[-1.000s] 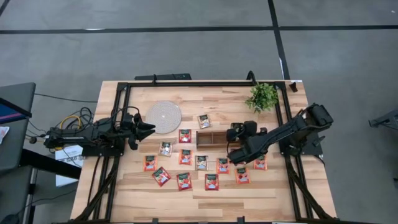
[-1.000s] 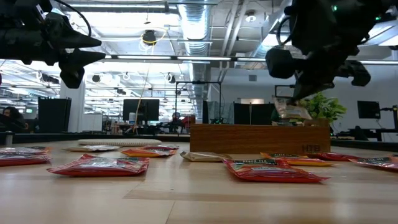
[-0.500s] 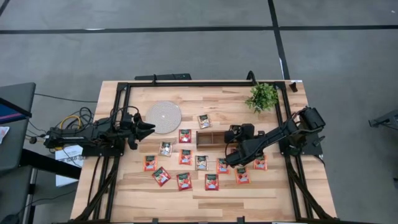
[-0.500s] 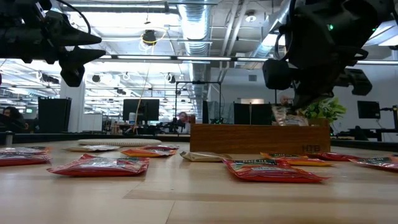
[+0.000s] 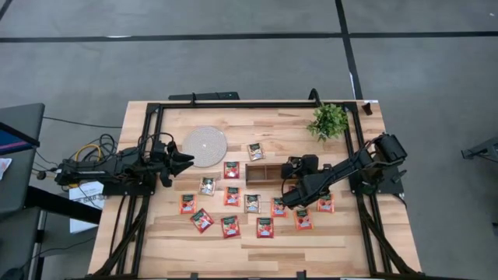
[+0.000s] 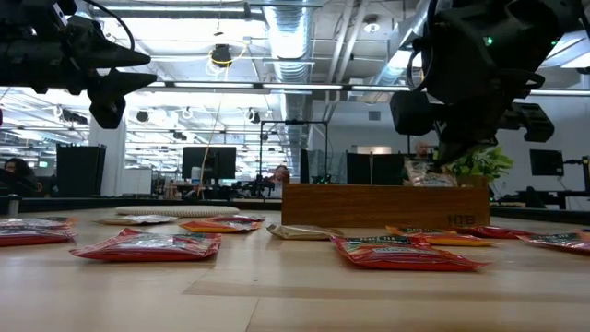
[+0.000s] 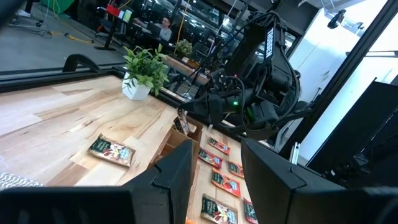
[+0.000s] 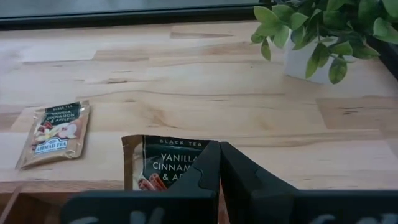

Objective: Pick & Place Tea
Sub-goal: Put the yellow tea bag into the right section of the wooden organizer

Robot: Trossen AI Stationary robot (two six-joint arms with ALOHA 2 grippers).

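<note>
My right gripper (image 5: 296, 168) hangs above the right end of the brown wooden tray (image 5: 261, 173), shut on a pale beige tea sachet (image 8: 163, 167). In the low view this sachet (image 6: 426, 172) shows just above the tray's top edge (image 6: 369, 188). Several other tea sachets lie flat on the table, mostly red (image 5: 231, 169), a few beige (image 5: 255, 151). My left gripper (image 5: 185, 159) waits open at the table's left side, level, with nothing between its fingers. My right gripper pinches the beige sachet between its two fingers (image 8: 208, 177) at one side edge (image 8: 198, 163). The fingers slant downward toward the table's far edge. The sachet stands upright in the hold, printed face toward the wrist camera, lifted clear above the tray.
A round white disc (image 5: 205, 145) lies at the far left and a small potted plant (image 5: 328, 120) stands at the far right. A black frame (image 5: 233, 105) runs around the table. Bare wood lies between the tray and the far edge.
My right gripper has sunk a little toward the tray with the beige sachet, still shut on it, and has then kept still. The sachet now hangs lower, close above the tray's top edge.
</note>
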